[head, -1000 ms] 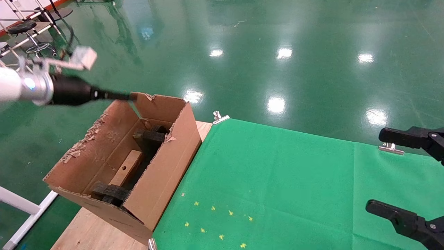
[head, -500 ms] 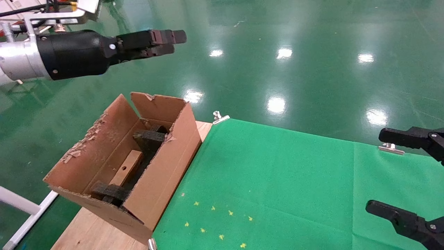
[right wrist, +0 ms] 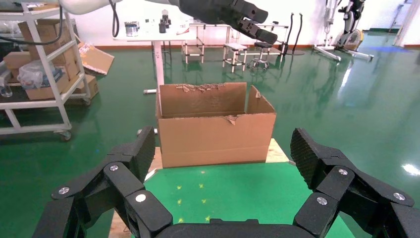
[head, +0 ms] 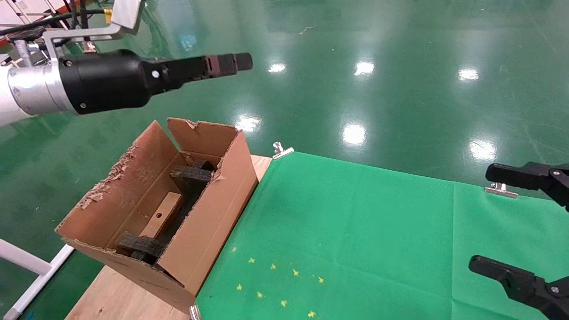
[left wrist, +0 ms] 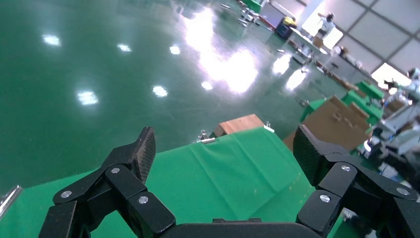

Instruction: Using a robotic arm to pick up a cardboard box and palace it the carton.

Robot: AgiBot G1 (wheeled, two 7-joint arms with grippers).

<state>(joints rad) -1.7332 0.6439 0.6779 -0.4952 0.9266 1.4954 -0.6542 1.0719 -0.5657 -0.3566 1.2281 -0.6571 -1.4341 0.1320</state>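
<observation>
The cardboard box (head: pixel 162 214) lies inside the carton (head: pixel 209 222), flat on its floor between two black foam blocks (head: pixel 192 174) that appear to serve as end stops; judged from this, placement is complete. The carton stands at the left end of the counter (head: pixel 120 295), on bare wood just beside the green cloth (head: pixel 355 231), with its torn flaps open upward, which leaves the interior accessible from above. The left hand (head: pixel 242 62) of the robotic arm (head: pixel 26 91) hangs high above the carton's far end and well apart from it, pointing out over the floor; the left wrist view shows its fingers (left wrist: pixel 143 148) spread wide with nothing between them, so it is released and empty. That height and clearance are consistent with keeping the arm away from the carton's ragged walls. The right hand (head: pixel 518 224) sits parked at the right edge of the counter over the cloth, likewise released and holding nothing, its fingers (right wrist: pixel 141 148) apart and facing the carton from a distance. Metal clips (head: pixel 282 150) pin the cloth at the counter edge. No further handling of the box appears necessary.
</observation>
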